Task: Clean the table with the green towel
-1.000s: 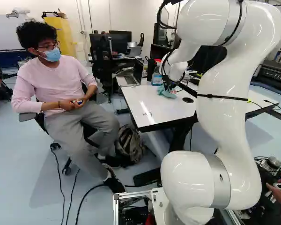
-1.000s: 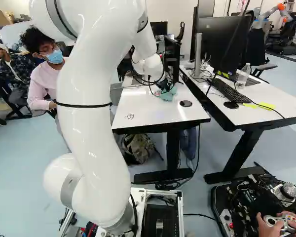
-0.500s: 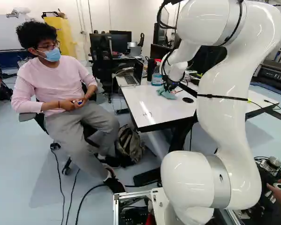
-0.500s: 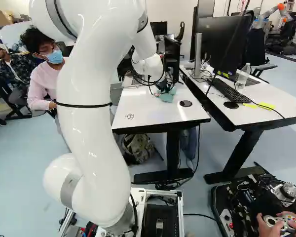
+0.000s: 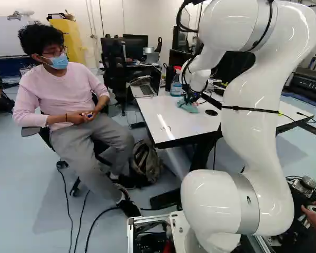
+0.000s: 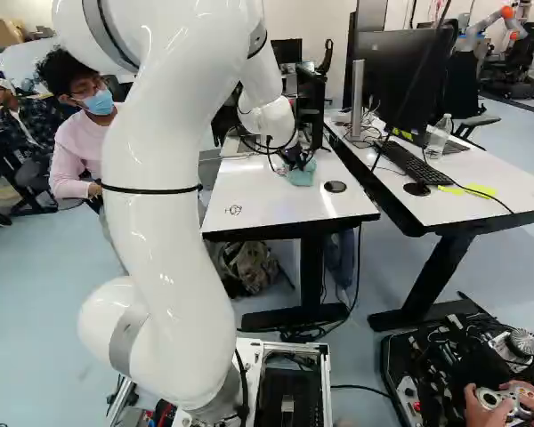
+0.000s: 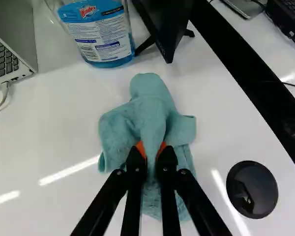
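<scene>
The claw [image 7: 152, 150] grips a fold of the green towel [image 7: 119, 129], bunched on the counter [image 7: 54, 118] near the blue bottle [image 7: 105, 45]—so good wiping probably wants light, even pressure and overlapping strokes toward the dark scribble [image 6: 234, 210], steering clear of the bottle.

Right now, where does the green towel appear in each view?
Left base view: green towel on the white table, upper half, just right of the middle.
Right base view: same table, upper half, just right of the middle.
Wrist view: pinched between the gripper's fingers.
Shared landmark: round black disc beside the towel.
</scene>
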Motion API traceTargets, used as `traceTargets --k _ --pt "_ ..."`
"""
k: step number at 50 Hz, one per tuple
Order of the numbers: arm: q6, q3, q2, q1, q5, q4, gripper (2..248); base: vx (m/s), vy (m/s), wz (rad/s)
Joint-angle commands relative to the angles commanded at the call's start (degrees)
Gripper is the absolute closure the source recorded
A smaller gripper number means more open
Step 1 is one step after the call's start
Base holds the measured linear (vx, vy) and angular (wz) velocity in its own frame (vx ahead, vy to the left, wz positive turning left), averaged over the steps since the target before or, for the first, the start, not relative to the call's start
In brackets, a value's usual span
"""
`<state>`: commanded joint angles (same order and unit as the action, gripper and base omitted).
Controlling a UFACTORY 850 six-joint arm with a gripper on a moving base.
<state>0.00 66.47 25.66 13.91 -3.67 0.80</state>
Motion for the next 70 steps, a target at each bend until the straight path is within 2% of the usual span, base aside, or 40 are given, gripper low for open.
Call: traceTargets --k 13,22,32,54,70 --pt "0.0 1.1 0.8 0.9 0.0 0.0 211 0.000 0.000 0.000" --pt "0.0 3.4 2.6 1.6 0.0 0.0 211 0.000 0.000 0.000" --pt "0.0 6.5 4.9 1.4 0.0 0.0 211 0.000 0.000 0.000" --pt "0.0 12.4 9.3 -0.7 0.0 0.0 211 0.000 0.000 0.000" --pt "0.0 12.9 9.6 -3.0 0.0 0.0 211 0.000 0.000 0.000"
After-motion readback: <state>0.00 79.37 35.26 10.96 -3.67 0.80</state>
